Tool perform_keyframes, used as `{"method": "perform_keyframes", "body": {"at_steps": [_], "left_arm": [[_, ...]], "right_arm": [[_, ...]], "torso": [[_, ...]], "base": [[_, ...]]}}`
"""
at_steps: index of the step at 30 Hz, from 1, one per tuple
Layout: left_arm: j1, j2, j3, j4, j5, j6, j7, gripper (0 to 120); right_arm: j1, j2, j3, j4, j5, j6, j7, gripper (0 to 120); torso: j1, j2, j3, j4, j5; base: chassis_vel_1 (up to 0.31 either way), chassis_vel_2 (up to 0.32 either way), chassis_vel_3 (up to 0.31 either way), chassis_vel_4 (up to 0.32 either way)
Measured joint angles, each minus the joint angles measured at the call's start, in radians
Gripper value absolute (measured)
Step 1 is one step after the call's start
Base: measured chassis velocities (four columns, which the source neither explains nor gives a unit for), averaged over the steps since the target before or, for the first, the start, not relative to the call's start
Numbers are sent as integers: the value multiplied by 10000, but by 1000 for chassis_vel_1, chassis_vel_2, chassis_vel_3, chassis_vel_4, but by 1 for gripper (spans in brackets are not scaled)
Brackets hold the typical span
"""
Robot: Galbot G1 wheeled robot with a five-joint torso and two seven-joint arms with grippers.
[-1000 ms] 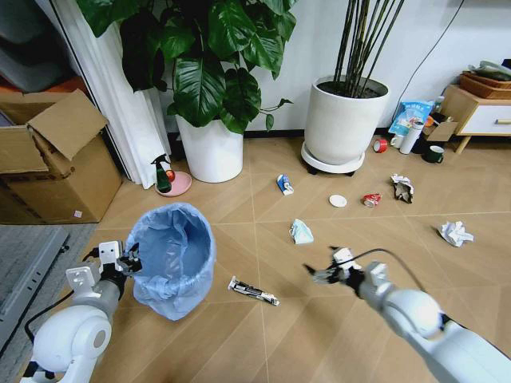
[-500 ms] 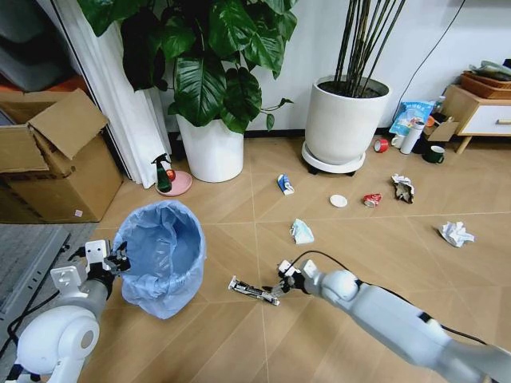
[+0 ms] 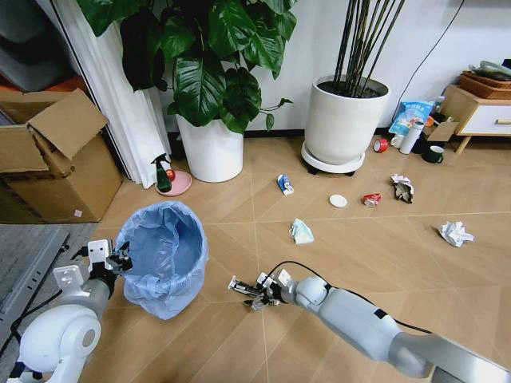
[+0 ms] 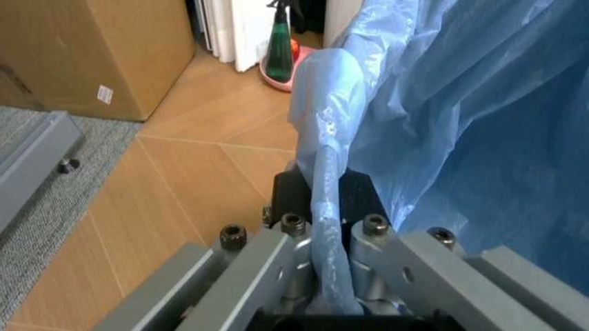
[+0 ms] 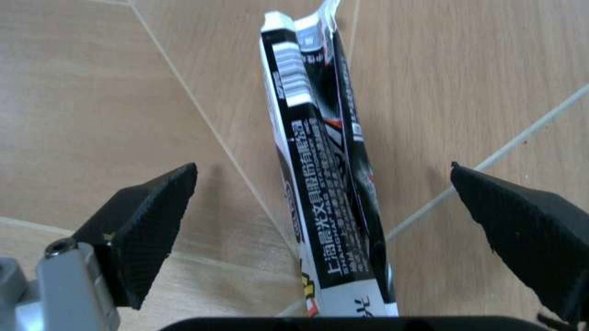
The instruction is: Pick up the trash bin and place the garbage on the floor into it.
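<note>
The trash bin (image 3: pixel 164 257), covered in a crinkly light-blue bag, hangs tilted at the lower left. My left gripper (image 3: pixel 120 260) is shut on its bagged rim (image 4: pixel 324 207). Garbage lies across the floor. A dark thin wrapper (image 3: pixel 239 286) (image 5: pixel 322 179) lies just right of the bin. My right gripper (image 3: pixel 255 293) (image 5: pixel 332 207) is open and low over it, one finger (image 5: pixel 147 221) on each side. Farther back lie a pale wad (image 3: pixel 302 232), a blue-white carton (image 3: pixel 285 184), a white lid (image 3: pixel 338 201), a crushed red can (image 3: pixel 371 199) and paper wads (image 3: pixel 456 233) (image 3: pixel 402 187).
Two white plant pots (image 3: pixel 211 150) (image 3: pixel 345 124) stand at the back wall. A cardboard box (image 3: pixel 48 171) is at the left, with a green spray bottle (image 3: pixel 163 174) on a pink dish beside it. A low wooden cabinet (image 3: pixel 479 113), mug (image 3: pixel 433 153) and tumbler (image 3: pixel 411 137) are at the far right.
My right arm swung left and down until its open gripper straddles the dark wrapper. The left arm carried the bin slightly left, then held still.
</note>
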Motion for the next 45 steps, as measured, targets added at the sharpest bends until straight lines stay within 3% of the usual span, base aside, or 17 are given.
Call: {"method": "perform_keyframes", "body": {"at_steps": [3,5,8,11,13,15,17,19,22,28,38,45], "left_arm": [[-8,-19,11,-1,-2,-1,4,0],[-8,-21,14,-2,-2,0,5,0],[-25,-28,23,3,0,-5,10,0],[-38,-27,21,12,0,-7,10,0],[-119,-8,20,69,-14,-8,10,0],[-133,-4,21,77,-18,-8,9,0],[-209,3,91,129,-51,-7,3,0],[-218,2,105,146,-52,-7,3,0],[-278,2,156,221,-54,-3,9,0],[-331,5,201,240,-79,23,17,0],[-306,75,172,235,-216,83,27,0],[-368,267,329,446,-512,306,26,0]], "right_arm": [[-16,106,82,-235,-82,30,0,88],[-19,121,100,-263,-95,32,0,86],[-85,247,303,-542,-484,186,-35,69],[-104,249,343,-548,-606,217,-72,66],[-177,237,424,-529,-946,309,-138,51],[-187,237,438,-526,-975,314,-141,50],[-301,276,672,-562,-1122,328,-136,36],[-320,283,715,-578,-1138,328,-130,34],[-415,280,920,-631,-1232,332,-86,19],[-573,224,1200,-528,-1225,331,148,4],[-865,212,2073,357,-488,57,888,3],[-1149,-434,3380,3108,980,-715,1426,3]], "torso": [[0,0,0,0,0],[0,0,0,0,0],[0,0,0,0,1],[0,0,0,-1,1],[-1,2,-2,0,1],[-2,2,-2,0,2],[-2,2,-3,1,2],[-2,2,-3,1,3],[-2,3,-3,3,3],[-2,3,0,0,1],[0,1,2,-1,1],[0,0,1,0,1]], "base": [[0,0,0,0],[0,0,0,0],[0,0,0,0],[0,0,0,0],[0,0,0,0],[0,0,0,0],[0,0,0,0],[0,0,0,0],[0,0,0,0],[0,0,0,0],[0,0,0,0],[0,0,0,0]]}}
